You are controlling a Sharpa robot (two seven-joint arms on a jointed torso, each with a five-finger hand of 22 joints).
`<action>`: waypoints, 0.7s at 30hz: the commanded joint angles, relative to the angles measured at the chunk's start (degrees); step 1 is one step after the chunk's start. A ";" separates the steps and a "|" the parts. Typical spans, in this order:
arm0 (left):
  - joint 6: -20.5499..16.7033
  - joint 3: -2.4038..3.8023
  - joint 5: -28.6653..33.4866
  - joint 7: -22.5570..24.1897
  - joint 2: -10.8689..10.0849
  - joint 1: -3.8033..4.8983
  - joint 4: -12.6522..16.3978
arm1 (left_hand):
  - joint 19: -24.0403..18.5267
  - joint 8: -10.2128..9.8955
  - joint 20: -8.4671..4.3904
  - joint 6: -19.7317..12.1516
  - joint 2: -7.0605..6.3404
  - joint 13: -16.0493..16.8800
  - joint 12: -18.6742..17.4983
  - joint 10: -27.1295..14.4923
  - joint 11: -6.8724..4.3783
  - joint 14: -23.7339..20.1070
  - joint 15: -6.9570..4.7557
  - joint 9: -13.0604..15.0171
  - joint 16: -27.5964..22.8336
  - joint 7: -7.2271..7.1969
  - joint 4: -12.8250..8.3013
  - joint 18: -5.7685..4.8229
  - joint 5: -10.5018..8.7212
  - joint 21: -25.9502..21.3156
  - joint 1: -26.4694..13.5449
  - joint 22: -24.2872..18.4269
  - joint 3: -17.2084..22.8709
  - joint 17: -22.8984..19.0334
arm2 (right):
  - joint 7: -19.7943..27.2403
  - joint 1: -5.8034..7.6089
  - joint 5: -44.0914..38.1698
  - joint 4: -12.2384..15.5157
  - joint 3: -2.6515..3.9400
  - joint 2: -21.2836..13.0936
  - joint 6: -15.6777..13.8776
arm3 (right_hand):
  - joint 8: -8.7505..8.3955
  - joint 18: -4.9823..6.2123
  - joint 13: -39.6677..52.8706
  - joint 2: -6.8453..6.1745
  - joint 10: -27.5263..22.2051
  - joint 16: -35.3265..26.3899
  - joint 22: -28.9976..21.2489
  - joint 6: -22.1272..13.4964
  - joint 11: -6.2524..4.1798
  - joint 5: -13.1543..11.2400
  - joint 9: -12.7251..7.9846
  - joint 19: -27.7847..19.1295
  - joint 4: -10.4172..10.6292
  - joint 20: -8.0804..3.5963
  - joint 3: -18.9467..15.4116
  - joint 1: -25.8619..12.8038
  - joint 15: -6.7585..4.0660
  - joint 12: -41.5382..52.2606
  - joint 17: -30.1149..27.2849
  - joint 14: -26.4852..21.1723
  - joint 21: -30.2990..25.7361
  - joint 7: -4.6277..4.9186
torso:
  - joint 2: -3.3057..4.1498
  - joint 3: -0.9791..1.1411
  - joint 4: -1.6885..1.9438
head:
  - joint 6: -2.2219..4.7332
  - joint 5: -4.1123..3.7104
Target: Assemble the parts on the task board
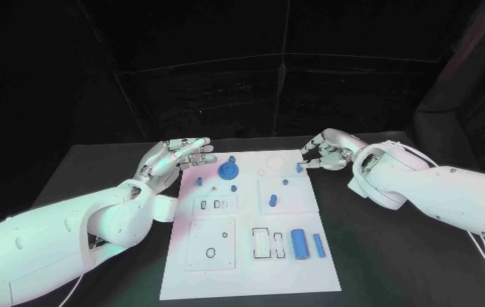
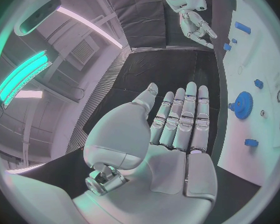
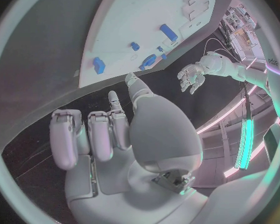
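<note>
Here, your left hand (image 1: 180, 154) hovered with straight, spread fingers and nothing in it at the far left corner of the white rectangular task board (image 1: 247, 279), just beside the round blue toothed gear (image 1: 229, 172) on the board. Your right hand (image 1: 325, 151) sat curled at the far right corner, fingers bent inward, grasping nothing you could see. A blue cylinder (image 1: 299, 242) and a slimmer blue bar (image 1: 318, 245) lay side by side near the board's right edge.
</note>
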 commanded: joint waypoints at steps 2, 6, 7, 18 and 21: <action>1.29 0.02 -0.29 1.20 0.26 0.07 -0.59 | 0.24 0.02 -0.04 0.45 0.56 -0.02 0.32 0.44 -0.05 0.50 -0.03 0.05 0.02 0.64 -0.12 0.93 0.36 0.25 0.01 -0.04 0.28 0.05 | 6.47 0.07 4.99 -2.05 0.01 -0.31 2.13 | -0.44 -0.21 7.91 0.15 0.80 -0.30 10.56 -0.62 0.43 0.25 -0.10 2.43 -0.53 0.22 -0.01 0.95 0.16 -0.31 7.25 4.30 -0.26 -0.02 | 0.08 0.27 -0.11 | -0.10 -0.27; 1.49 0.01 -0.29 1.22 0.54 0.04 -0.99 | 0.27 0.02 -0.05 0.48 0.59 -0.02 0.32 0.46 -0.07 0.53 -0.04 0.05 0.01 0.62 -0.16 0.93 0.37 0.25 0.02 -0.05 0.36 0.05 | 9.02 0.00 5.23 -4.19 -0.01 0.08 2.63 | -0.49 -0.23 7.80 0.37 0.68 -0.18 10.63 -1.01 0.45 0.16 -0.14 2.48 -0.78 0.24 0.09 1.38 0.17 -0.44 7.56 4.38 -0.24 0.02 | 0.08 0.18 0.03 | -0.16 -0.24; 1.54 0.01 -0.29 1.23 0.62 0.03 -1.09 | 0.28 0.01 -0.06 0.48 0.60 -0.03 0.32 0.46 -0.07 0.53 -0.05 0.05 0.01 0.62 -0.16 0.93 0.37 0.25 0.02 -0.05 0.37 0.05 | 9.53 -0.03 5.26 -4.76 -0.01 0.28 2.62 | -0.51 -0.23 7.81 0.41 0.68 -0.16 10.65 -1.12 0.47 0.12 -0.15 2.50 -0.84 0.24 0.11 1.48 0.18 -0.43 7.61 4.39 -0.23 0.04 | 0.08 0.17 0.03 | -0.17 -0.25; 1.86 -0.01 -0.29 0.66 1.07 -0.04 -1.90 | 0.31 -0.02 -0.07 0.45 0.67 -0.04 0.29 0.44 -0.07 0.52 -0.05 0.03 -0.03 0.61 -0.25 0.92 0.38 0.24 0.04 -0.08 0.53 0.03 | 12.00 -0.41 5.08 -9.90 -0.02 3.08 4.18 | -0.28 -0.26 8.01 1.03 0.76 -0.01 10.80 -1.45 0.43 0.02 -0.08 2.61 -1.84 0.26 0.55 2.87 0.19 -0.27 7.97 4.48 -0.19 -0.01 | 0.13 -0.13 0.32 | -0.62 -0.62; 1.97 -0.01 -0.29 0.55 1.10 -0.04 -2.05 | 0.31 -0.02 -0.07 0.45 0.67 -0.04 0.29 0.44 -0.07 0.52 -0.05 0.03 -0.03 0.61 -0.25 0.92 0.38 0.24 0.04 -0.08 0.53 0.03 | 12.35 -0.99 4.39 -10.67 -0.02 3.61 5.40 | -0.19 -0.26 8.04 1.08 0.76 -0.01 10.80 -1.39 0.34 -0.35 -0.04 2.61 -2.47 0.22 0.74 3.54 0.10 -0.25 8.00 4.49 -0.20 -0.14 | 0.08 -0.11 0.20 | -0.73 -0.46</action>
